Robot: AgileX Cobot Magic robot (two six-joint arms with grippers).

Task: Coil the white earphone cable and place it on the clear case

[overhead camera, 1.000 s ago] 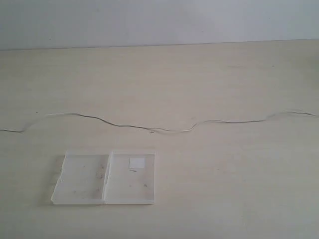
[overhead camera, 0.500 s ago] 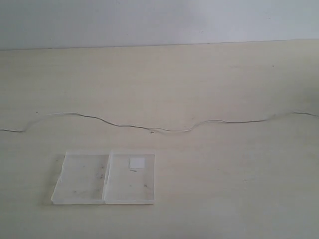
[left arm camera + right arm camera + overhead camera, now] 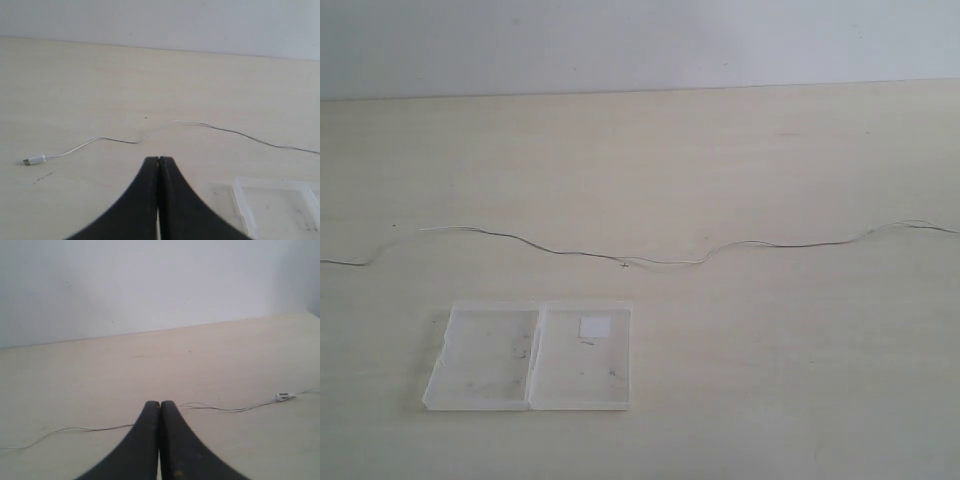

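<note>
The white earphone cable (image 3: 650, 261) lies stretched in a wavy line across the table from the left edge to the right edge. Its plug end (image 3: 34, 160) shows in the left wrist view, a small inline piece (image 3: 283, 396) in the right wrist view. The clear case (image 3: 530, 356) lies open and flat in front of the cable, a white square label (image 3: 594, 327) in its right half. My left gripper (image 3: 158, 159) is shut, empty, above the table short of the cable (image 3: 125, 141). My right gripper (image 3: 160, 403) is shut, empty, near the cable (image 3: 220, 409). Neither gripper appears in the exterior view.
The light wooden table (image 3: 770, 380) ends at a pale wall (image 3: 640, 40) at the back. A corner of the case (image 3: 272, 202) shows in the left wrist view.
The cable's right end has not shifted. The case has not moved.
</note>
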